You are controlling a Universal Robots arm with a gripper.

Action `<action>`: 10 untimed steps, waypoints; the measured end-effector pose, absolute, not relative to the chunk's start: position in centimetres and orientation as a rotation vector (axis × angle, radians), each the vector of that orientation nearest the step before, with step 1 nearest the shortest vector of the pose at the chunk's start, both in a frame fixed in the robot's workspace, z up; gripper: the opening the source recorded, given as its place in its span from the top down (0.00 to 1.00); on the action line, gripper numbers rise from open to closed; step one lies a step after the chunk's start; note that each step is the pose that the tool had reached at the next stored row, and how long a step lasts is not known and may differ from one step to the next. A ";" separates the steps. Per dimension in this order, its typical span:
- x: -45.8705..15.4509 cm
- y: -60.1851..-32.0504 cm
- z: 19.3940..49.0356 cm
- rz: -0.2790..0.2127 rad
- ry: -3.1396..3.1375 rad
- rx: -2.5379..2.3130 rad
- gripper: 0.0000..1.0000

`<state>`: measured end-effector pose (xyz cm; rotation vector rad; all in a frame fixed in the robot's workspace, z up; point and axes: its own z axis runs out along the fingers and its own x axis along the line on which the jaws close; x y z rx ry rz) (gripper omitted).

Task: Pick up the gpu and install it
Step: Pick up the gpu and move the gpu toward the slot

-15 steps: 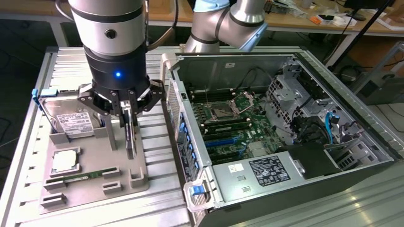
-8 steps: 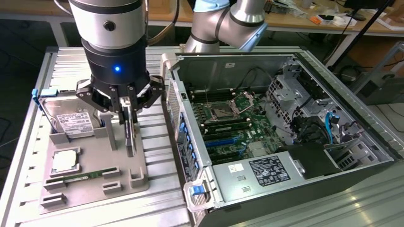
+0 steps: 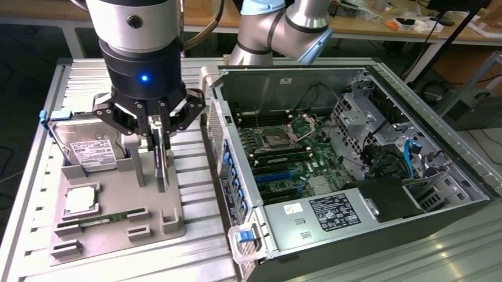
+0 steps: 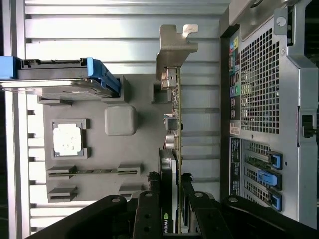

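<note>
Grey moulded tray on the ribbed metal desk, carrying nearest a narrow green memory stick, then a square silvery processor and a boxy labelled hard drive with blue rails. The gpu, a thin dark card, hangs on edge above the tray directly beneath the black end effector, whose fingers clamp its two faces. The wrist view adds the card's silvery bent bracket; the exterior view adds, beyond, the open steel computer case with its green motherboard.

Fingers clamped, wrist vertical.
</note>
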<state>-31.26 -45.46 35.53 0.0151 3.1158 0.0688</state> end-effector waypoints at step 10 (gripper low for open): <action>-31.3 -45.5 36.4 0.069 3.116 0.015 0.73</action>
